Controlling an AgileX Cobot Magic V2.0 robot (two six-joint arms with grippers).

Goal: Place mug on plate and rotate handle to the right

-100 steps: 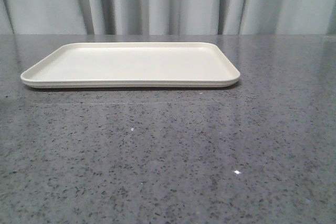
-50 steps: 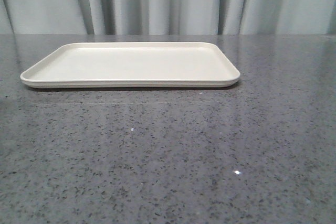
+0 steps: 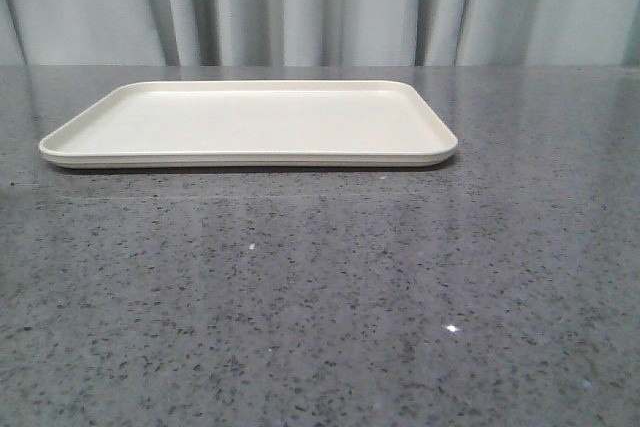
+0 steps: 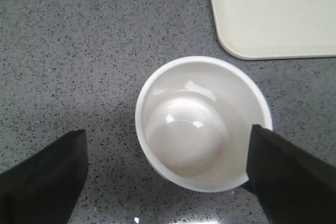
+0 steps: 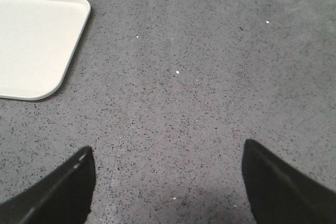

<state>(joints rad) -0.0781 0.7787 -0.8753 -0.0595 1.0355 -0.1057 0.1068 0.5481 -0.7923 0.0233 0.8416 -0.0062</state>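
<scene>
The cream-white plate [image 3: 250,122] lies on the grey speckled table at the back centre of the front view, with nothing on it. The white mug [image 4: 202,121] shows only in the left wrist view, upright on the table, seen from above, close to a rounded corner of the plate [image 4: 273,14]. Its handle and smiley face are hidden. My left gripper [image 4: 168,153] is open above the mug; one finger [image 4: 286,174] overlaps the mug's rim, the other stands apart from it. My right gripper [image 5: 168,177] is open and empty over bare table, beside another plate corner [image 5: 37,40].
The grey speckled table [image 3: 330,287] stretches in front of the plate. Pale curtains [image 3: 320,2] hang behind the table's far edge. Neither arm nor the mug shows in the front view.
</scene>
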